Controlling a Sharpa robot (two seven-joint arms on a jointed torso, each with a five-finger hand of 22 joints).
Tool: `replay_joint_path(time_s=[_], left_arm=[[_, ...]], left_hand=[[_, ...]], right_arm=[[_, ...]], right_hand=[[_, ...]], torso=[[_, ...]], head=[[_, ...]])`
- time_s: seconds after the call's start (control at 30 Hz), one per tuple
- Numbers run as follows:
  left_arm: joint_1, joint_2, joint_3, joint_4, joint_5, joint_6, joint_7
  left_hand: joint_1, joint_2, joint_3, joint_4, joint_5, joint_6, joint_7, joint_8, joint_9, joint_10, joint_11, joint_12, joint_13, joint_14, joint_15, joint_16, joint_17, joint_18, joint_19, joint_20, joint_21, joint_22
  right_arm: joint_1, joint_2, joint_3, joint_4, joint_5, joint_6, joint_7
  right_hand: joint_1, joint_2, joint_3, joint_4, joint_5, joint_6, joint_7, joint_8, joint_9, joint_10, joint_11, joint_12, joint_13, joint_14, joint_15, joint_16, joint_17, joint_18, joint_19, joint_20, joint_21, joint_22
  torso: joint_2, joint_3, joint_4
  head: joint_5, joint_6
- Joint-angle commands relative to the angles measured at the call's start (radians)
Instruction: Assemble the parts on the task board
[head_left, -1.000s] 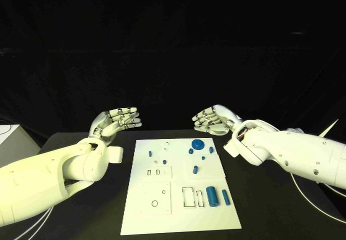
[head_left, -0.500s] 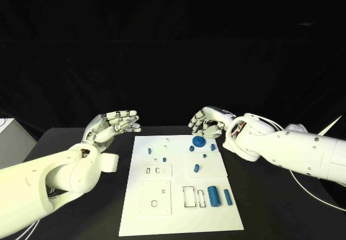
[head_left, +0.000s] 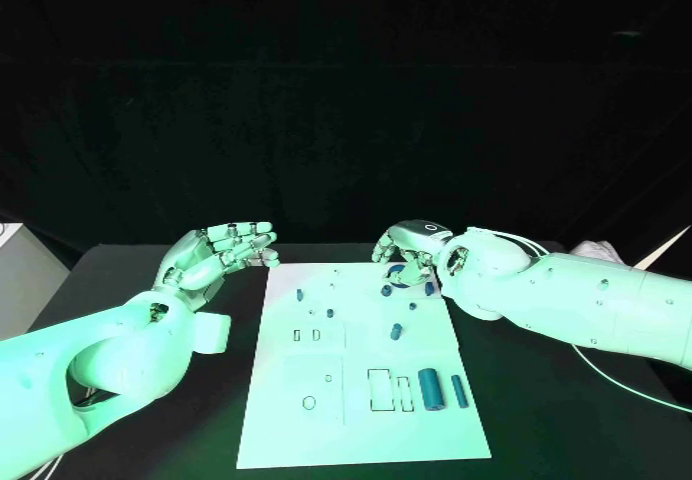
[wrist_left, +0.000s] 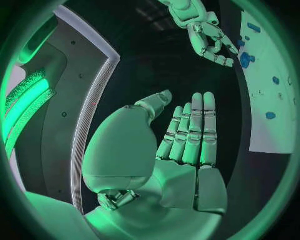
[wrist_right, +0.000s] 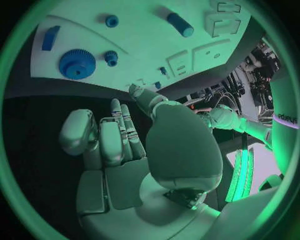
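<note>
Head view: right hand (head_left: 410, 252) empty, fingers curled over board's (head_left: 361, 400) far end above gear (wrist_right: 77, 63); left hand (head_left: 219, 254) spread, idle beside board; risk: knocking small neighbouring pegs when descending.

You are looking at a black table (head_left: 173, 440) set against a dark, featureless backdrop that rises behind its far edge. Just off the table's left edge stands a pale box-like object (head_left: 22, 275), its nature unclear. Beyond the table's right edge, thin pale cables (head_left: 635, 385) trail across the darkness.
</note>
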Motion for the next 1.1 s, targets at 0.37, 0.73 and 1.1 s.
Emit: replay_joint_path(time_s=[0.37,0.73,1.1], left_arm=[[0.011,-0.008,0.002,0.016,0.007,0.021,-0.025],[0.014,-0.012,0.006,0.017,0.014,0.027,-0.029],[0.015,-0.014,0.006,0.015,0.015,0.029,-0.032]], left_hand=[[-0.008,0.002,-0.002,-0.003,-0.002,-0.01,0.012,-0.006,-0.001,-0.013,0.004,0.0,-0.001,-0.019,0.002,0.004,0.006,-0.008,-0.018,0.002,0.015,0.008],[-0.009,0.004,-0.001,-0.003,-0.002,-0.009,0.013,-0.005,-0.001,-0.014,0.005,0.001,0.0,-0.026,0.004,0.002,0.009,-0.008,-0.026,0.004,0.02,0.012],[-0.01,0.005,-0.001,-0.002,-0.002,-0.009,0.014,-0.004,0.0,-0.014,0.006,0.002,0.0,-0.031,0.005,0.001,0.01,-0.008,-0.031,0.005,0.021,0.013]], right_arm=[[-0.018,0.008,-0.002,-0.017,-0.092,0.108,-0.061],[-0.025,0.01,-0.003,-0.017,-0.093,0.114,-0.073],[-0.029,0.012,-0.004,-0.025,-0.1,0.114,-0.093]], right_hand=[[0.014,0.003,-0.032,0.013,-0.004,-0.003,-0.005,-0.005,0.009,-0.023,-0.001,0.012,0.002,0.045,0.001,0.045,0.037,-0.013,0.011,0.003,0.039,0.048],[0.031,0.014,-0.029,0.012,0.0,0.002,-0.006,-0.002,0.012,-0.027,-0.001,0.019,0.004,0.042,0.001,0.047,0.033,-0.011,0.004,0.005,0.036,0.044],[0.04,0.022,-0.011,0.013,0.003,0.012,-0.004,0.003,0.018,-0.015,-0.001,0.034,0.007,0.041,0.001,0.056,0.037,-0.016,0.013,0.006,0.061,0.078]], torso=[[0.016,-0.0062,0.0091],[0.024,-0.0087,0.0138],[0.03,-0.0089,0.0134]], head=[[-0.005,-0.009],[-0.013,-0.014],[-0.01,-0.008]])
